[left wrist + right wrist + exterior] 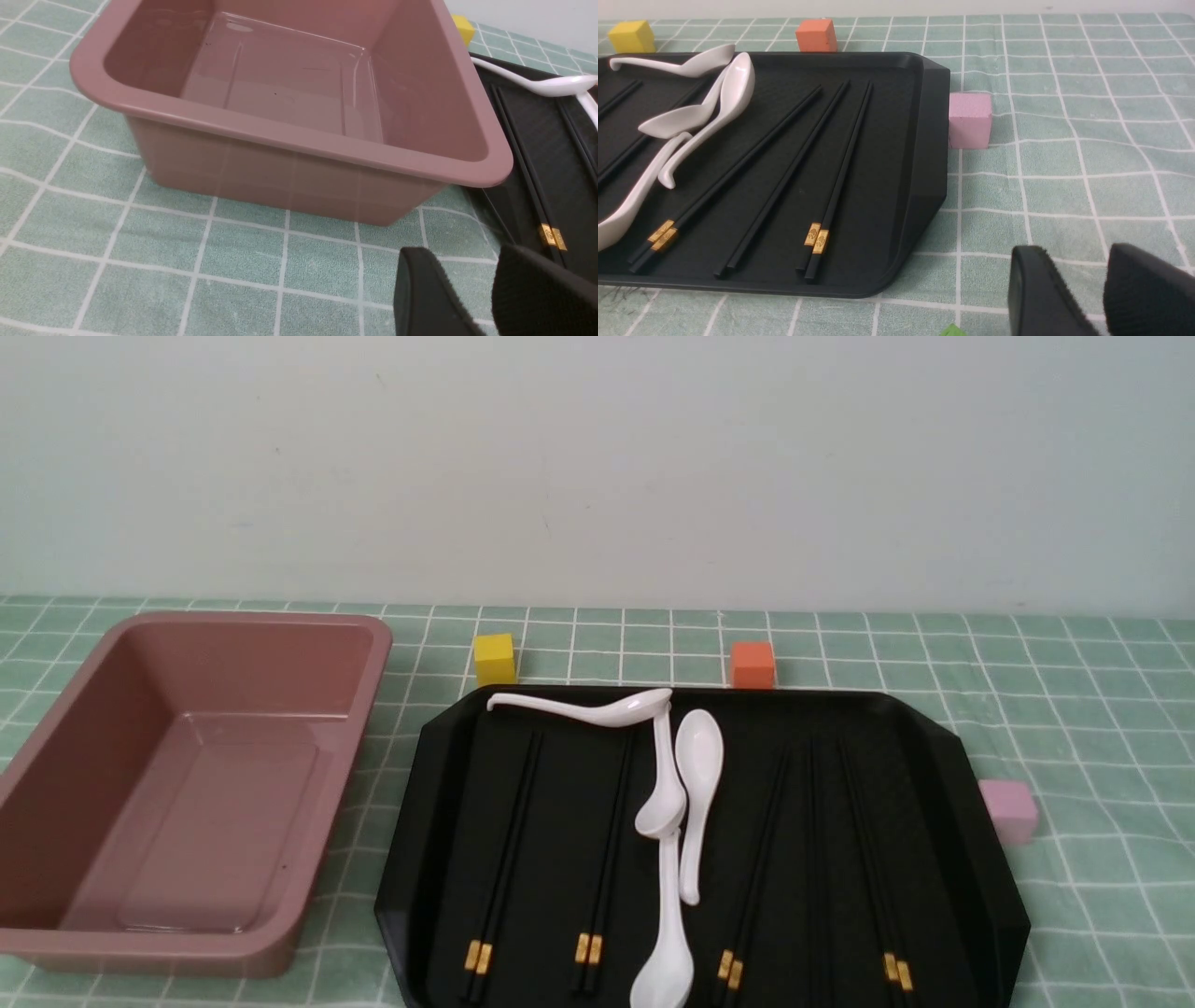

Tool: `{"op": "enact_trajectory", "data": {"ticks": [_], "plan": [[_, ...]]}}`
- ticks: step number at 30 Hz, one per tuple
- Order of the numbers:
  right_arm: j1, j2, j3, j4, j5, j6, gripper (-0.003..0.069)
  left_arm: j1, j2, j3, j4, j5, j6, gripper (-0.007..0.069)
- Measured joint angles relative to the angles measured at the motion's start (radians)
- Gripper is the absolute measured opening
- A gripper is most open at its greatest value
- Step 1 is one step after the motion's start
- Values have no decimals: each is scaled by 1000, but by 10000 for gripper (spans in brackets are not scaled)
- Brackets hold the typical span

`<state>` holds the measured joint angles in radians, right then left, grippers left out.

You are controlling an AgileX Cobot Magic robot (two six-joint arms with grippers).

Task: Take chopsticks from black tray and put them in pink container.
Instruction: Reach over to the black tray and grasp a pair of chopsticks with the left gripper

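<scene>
The left gripper (pixel 486 298) has its two matte black fingers (pixel 430 294) set a little apart, with nothing between them. It hangs above the cloth (pixel 140 261), near a corner of the pink container (pixel 299 140). The right gripper (pixel 1099 298) stands the same way, parted and holding nothing, just off a cut corner of the black tray (pixel 924 140). Neither arm shows in the front view.

The chopsticks (pixel 507 859) lie inside the tray (pixel 980 859) in close pairs. They are thin, straight black sticks with gold bands at the near ends. Four banded pairs are plain, and the right wrist view suggests a fifth pair without visible bands, though that is hard to confirm. White spoons (pixel 700 756), glossy and curved, overlap in the middle of the tray.

The tray is glossy, eight-sided and low-rimmed. The container (pixel 369 681) sits to its left, close beside it. It is deep, of smooth dusty-pink plastic with rounded corners, a flared rim and a bare floor. A yellow cube (pixel 494 658) and an orange cube (pixel 752 664) sit behind the tray, and a pale pink cube (pixel 1008 808) sits at its right edge. The cloth is soft, green and gridded with white lines.
</scene>
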<state>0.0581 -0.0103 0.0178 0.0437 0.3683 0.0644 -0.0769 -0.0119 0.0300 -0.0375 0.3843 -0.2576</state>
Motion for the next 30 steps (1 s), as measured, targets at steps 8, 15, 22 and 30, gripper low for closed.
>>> {"op": "enact_trajectory", "data": {"ticks": [8,15,22,30], "plan": [[0,0,0,0,0,0,240,0,0,0,0,0,0,239],[0,0,0,0,0,0,240,0,0,0,-341,-17,-202,239],[0,0,0,0,0,0,240,0,0,0,-825,-44,-412,239],[0,0,0,0,0,0,240,0,0,0,-976,-213,-399,237]]}}
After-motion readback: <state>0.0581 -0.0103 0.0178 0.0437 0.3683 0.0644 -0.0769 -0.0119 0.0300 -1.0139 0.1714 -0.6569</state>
